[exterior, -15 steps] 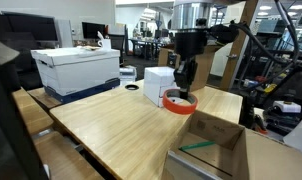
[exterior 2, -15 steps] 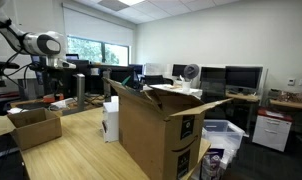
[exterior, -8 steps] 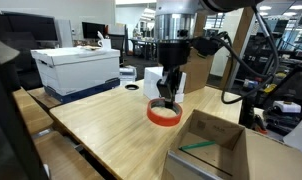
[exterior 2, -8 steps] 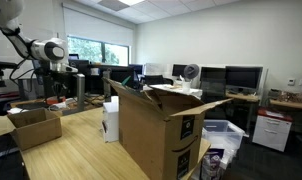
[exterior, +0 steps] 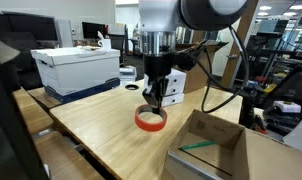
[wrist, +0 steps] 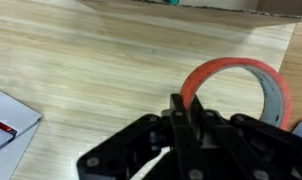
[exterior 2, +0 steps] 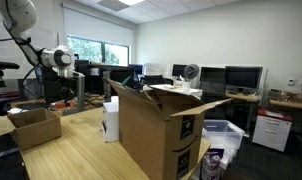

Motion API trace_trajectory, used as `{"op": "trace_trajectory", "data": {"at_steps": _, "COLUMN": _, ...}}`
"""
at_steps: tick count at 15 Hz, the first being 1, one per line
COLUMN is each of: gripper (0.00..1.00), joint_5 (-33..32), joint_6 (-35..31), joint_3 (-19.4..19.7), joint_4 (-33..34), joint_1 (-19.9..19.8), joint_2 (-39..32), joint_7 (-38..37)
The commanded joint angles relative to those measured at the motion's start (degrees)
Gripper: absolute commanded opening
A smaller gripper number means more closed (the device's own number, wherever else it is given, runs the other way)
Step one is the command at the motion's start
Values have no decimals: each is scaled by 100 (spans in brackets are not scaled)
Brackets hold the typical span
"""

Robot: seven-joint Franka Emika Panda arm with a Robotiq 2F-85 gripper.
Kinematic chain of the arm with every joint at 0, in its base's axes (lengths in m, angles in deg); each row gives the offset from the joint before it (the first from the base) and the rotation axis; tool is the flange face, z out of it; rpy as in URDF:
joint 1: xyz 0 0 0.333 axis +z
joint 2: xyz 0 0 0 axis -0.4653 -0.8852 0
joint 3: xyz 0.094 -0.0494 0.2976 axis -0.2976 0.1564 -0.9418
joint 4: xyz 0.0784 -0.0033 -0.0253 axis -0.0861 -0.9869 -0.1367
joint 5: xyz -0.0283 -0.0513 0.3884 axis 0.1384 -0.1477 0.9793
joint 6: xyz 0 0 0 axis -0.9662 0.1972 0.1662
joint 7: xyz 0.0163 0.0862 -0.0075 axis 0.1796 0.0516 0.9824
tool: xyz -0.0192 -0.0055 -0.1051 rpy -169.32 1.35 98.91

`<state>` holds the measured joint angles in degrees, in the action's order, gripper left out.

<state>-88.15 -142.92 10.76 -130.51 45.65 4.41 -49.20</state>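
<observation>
1. Where an exterior view begins at its left edge, a white lidded box (exterior: 79, 66) with a blue base rests at the far corner of a pale wooden tabletop (exterior: 91, 135).
2. Near the middle of that view, the robot arm (exterior: 163, 30) comes straight down from the top of the picture, ending in black jaws.
3. The jaws are closed on a red roll of tape (exterior: 150, 120), pinching its upper rim.
4. The roll hangs slightly tilted, low over the middle of the tabletop. Its bottom edge does not touch the wood.
5. To the right, at the near corner, stands an open cardboard box (exterior: 223, 138) with a green item (exterior: 199, 146) lying inside, near the roll but apart from it.
6. From the wrist camera, the black jaws fill the lower middle. The roll's red ring (wrist: 236, 65) curves away to the right over bare wood grain.
7. In an exterior view taken from farther off, the arm (exterior 2: 59, 58) is small at the far left, and a large open carton (exterior 2: 156, 125) fills the foreground. The roll can be made out only faintly there.
</observation>
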Motion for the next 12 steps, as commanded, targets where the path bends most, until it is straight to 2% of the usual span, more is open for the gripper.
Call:
{"op": "trace_trajectory", "data": {"at_steps": 1, "gripper": 6, "joint_5": -181, "joint_6": -34, "joint_3": 226, "joint_4": 280, "joint_1": 111, "joint_2": -279, "joint_7": -53}}
{"op": "trace_trajectory", "data": {"at_steps": 8, "gripper": 6, "joint_5": -107, "joint_6": 49, "joint_3": 473, "joint_4": 658, "joint_1": 126, "joint_2": -693, "joint_7": 20}}
{"op": "trace_trajectory", "data": {"at_steps": 12, "gripper": 6, "joint_5": -80, "joint_6": 3, "joint_3": 503, "joint_4": 650, "joint_1": 147, "joint_2": -774, "joint_7": 69}}
